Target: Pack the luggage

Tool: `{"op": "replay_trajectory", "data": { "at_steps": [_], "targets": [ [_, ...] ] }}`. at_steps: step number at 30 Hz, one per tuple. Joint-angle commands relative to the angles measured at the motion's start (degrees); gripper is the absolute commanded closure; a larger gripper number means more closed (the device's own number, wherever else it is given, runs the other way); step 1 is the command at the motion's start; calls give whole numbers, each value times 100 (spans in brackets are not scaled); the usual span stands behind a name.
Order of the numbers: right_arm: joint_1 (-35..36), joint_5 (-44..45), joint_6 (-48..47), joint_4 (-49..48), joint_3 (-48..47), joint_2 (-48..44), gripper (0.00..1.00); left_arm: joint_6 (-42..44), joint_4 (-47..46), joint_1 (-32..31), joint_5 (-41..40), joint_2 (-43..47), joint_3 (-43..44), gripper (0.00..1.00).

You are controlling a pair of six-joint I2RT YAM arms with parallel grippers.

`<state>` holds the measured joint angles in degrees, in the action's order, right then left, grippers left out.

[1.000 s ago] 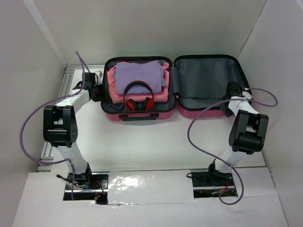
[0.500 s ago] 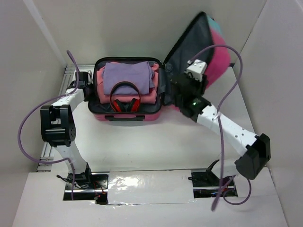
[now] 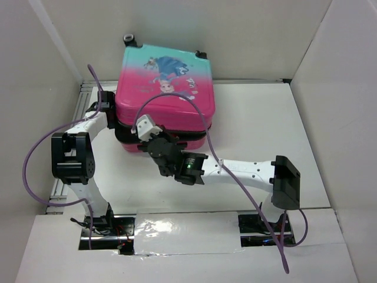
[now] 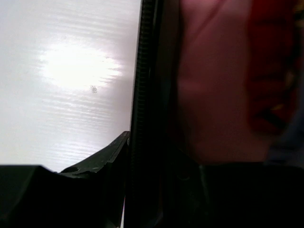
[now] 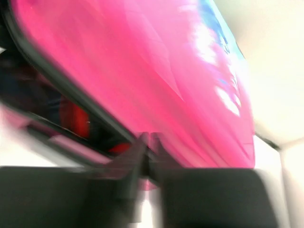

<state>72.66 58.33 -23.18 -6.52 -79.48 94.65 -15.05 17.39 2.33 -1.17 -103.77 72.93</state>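
The luggage [image 3: 165, 88] sits at the far left of the table [image 3: 265, 130], about 11 o'clock from my bases, with its printed lid folded over the lower half. My right gripper [image 5: 146, 142] reaches across to the lid's near edge, so the case lies at 12 o'clock from my fingertips. My right wrist view is blurred. The two fingers look drawn close together at the lid's rim, but I cannot tell whether they are pinching it. Just to their left there is a dark gap between lid and base, with something red [image 5: 71, 116] showing inside.

My left gripper [image 3: 109, 115] is at the case's 9 o'clock side. One finger lies against the outer face of the black rim and the other is lost in shadow, so I cannot tell whether it is clamping.

The case's long axis runs roughly 12 to 6. Its teal end and a wheel [image 3: 128, 39] point to 12, and its magenta end points to 6, toward me.
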Motion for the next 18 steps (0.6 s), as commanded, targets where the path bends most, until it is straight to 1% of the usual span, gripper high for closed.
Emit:
{"op": "replay_trajectory", "data": {
  "at_steps": [1, 3, 5, 7, 8, 10, 11, 12, 13, 14, 15, 16, 17, 18],
  "targets": [
    [238, -717, 58, -279, -112, -210, 100, -174, 142, -242, 899, -109, -173, 60],
    [309, -779, 286, -279, 2, -88, 100, -226, 142, -242, 969, -56, -173, 60],
    [310, -927, 515, -113, -49, -35, 100, -227, 142, -242, 1293, 154, -173, 60],
    [310, -850, 884, 28, -119, 27, 100, -227, 273, -294, 1417, 286, -104, 53],
    [310, -849, 998, 81, -172, 27, 100, -227, 352, -294, 1418, 435, -7, 48],
    [248, -613, 1297, 151, -330, 27, 100, -227, 537, -294, 1331, 637, 46, 31],
    [92, -612, 1429, 308, -401, -25, 100, -227, 538, -294, 1252, 760, 99, 19],
    [-6, -612, 1596, 440, -454, -87, 100, -227, 538, -294, 1155, 1048, 99, 15],
    [-137, -786, 2032, 616, -576, -279, 100, -279, 607, -294, 1006, 1191, 99, 12],
    [-443, -996, 2237, 896, -577, -411, 100, -279, 704, -294, 935, 1331, 186, 10],
    [-637, -1251, 2404, 977, -577, -552, 99, -279, 705, -294, 873, 1481, 265, 7],
    [-805, -1715, 2545, 978, -412, -875, 97, -279, 705, -294, 873, 1787, 266, 5],
    [-1146, -1945, 2703, 891, -271, -1052, 95, -218, 705, -294, 873, 1929, 414, 3],
    [-1323, -2400, 2705, 794, 26, -1393, 93, -218, 705, -225, 873, 2052, 415, 1]
  ]
}}
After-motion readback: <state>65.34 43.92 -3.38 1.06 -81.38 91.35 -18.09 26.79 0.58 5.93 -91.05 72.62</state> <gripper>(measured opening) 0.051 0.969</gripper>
